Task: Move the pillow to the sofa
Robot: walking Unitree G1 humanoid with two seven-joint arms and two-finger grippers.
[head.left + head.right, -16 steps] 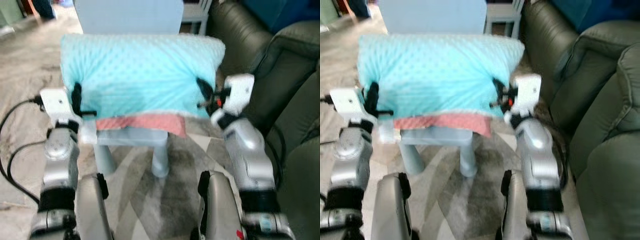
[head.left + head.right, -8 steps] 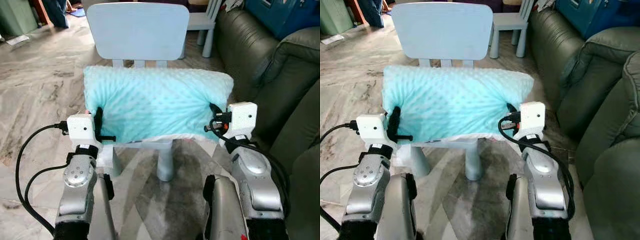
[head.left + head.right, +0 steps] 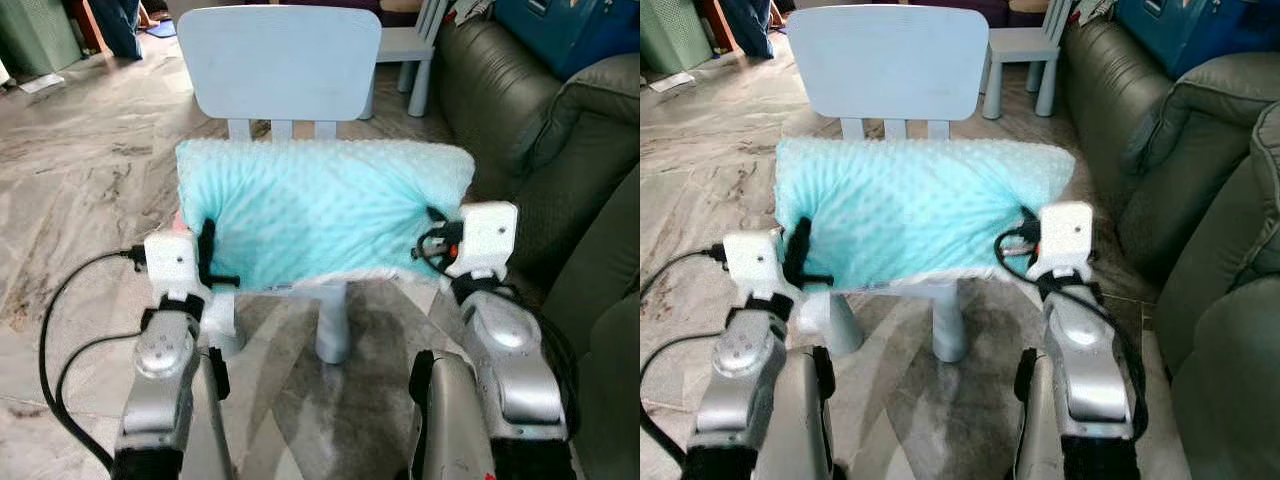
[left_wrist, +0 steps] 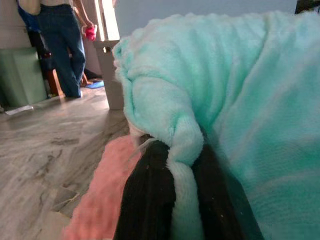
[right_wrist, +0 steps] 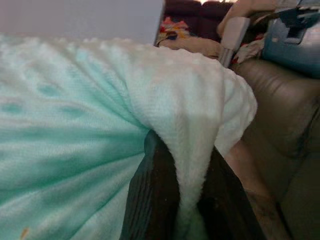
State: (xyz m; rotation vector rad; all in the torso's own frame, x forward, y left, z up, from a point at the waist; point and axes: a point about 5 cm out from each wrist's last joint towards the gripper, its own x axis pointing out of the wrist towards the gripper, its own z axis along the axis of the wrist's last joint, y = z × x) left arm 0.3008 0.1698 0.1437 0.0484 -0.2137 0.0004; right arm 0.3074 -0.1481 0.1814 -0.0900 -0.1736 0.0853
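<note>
The left gripper (image 3: 207, 262) and right gripper (image 3: 432, 240) each pinch an end of the mint pillow (image 3: 325, 215) between their fingers, but it sits by the blue chair (image 3: 279, 62), not yet on the sofa (image 3: 560, 150).

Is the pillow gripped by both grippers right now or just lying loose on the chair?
Gripped. The left gripper and right gripper each pinch a fold of the pillow at opposite ends, over the chair.
</note>
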